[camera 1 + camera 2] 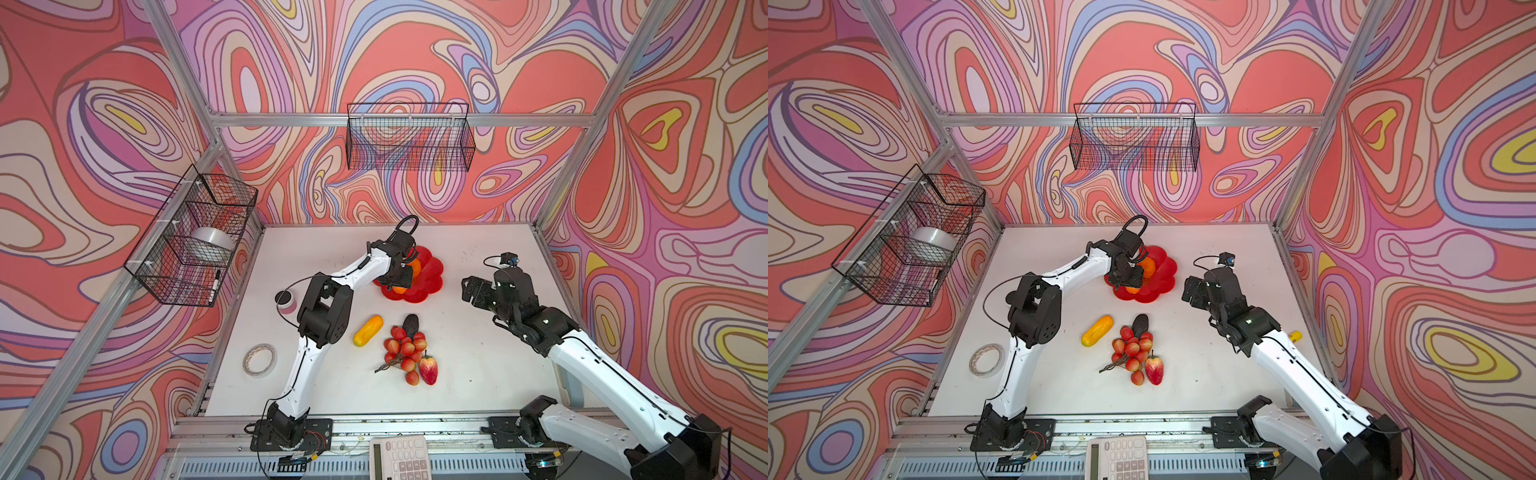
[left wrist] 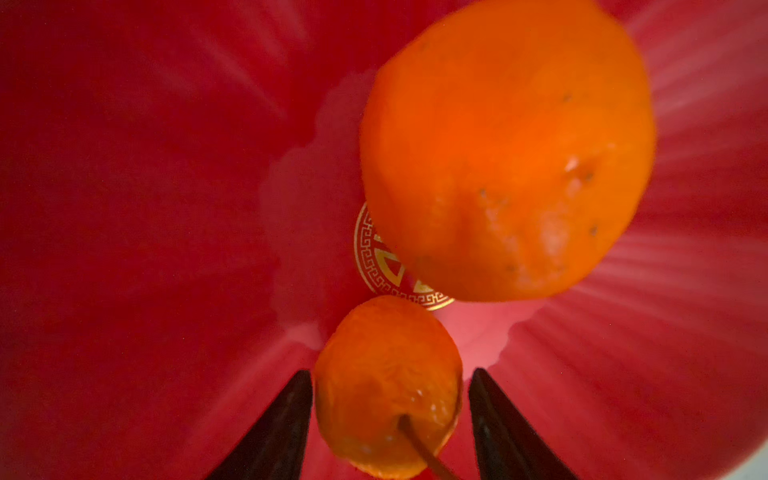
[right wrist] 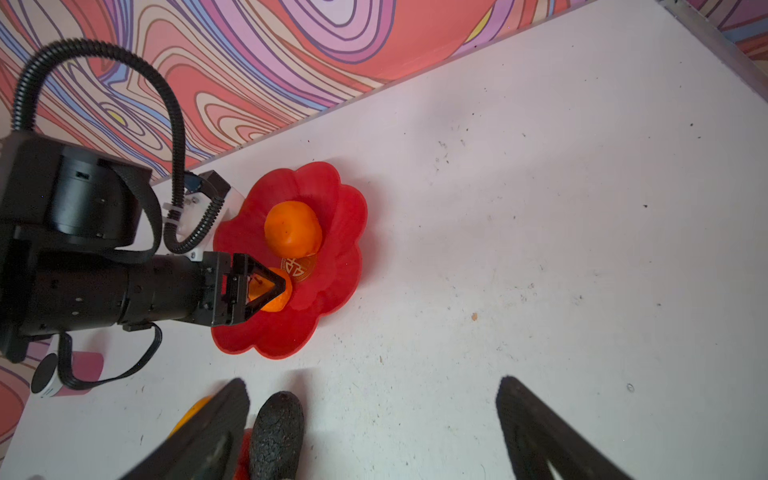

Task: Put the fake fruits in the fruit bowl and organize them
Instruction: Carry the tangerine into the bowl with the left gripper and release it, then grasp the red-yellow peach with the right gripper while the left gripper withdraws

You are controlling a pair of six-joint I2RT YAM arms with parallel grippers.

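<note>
Here on the white table (image 1: pixel 478 332), the red flower-shaped fruit bowl (image 1: pixel 432 276) sits toward the back wall. The left gripper (image 2: pixel 390 373) reaches into it, jaws parted around a fruit with a sliver of gap showing, clamping nothing. The right gripper (image 3: pixel 372 381) hovers near the bowl, spread wide and empty. Nearer the front lie the berry cluster (image 1: pixel 405 349), the yellow-orange fruit (image 1: pixel 368 330), the strawberry-like piece (image 1: pixel 429 370) just beside the cluster, and the dark oval (image 1: pixel 411 324). Inside the bowl rest the larger orange (image 3: pixel 293 228) and, between the left jaws, the smaller orange (image 2: pixel 386 399).
</note>
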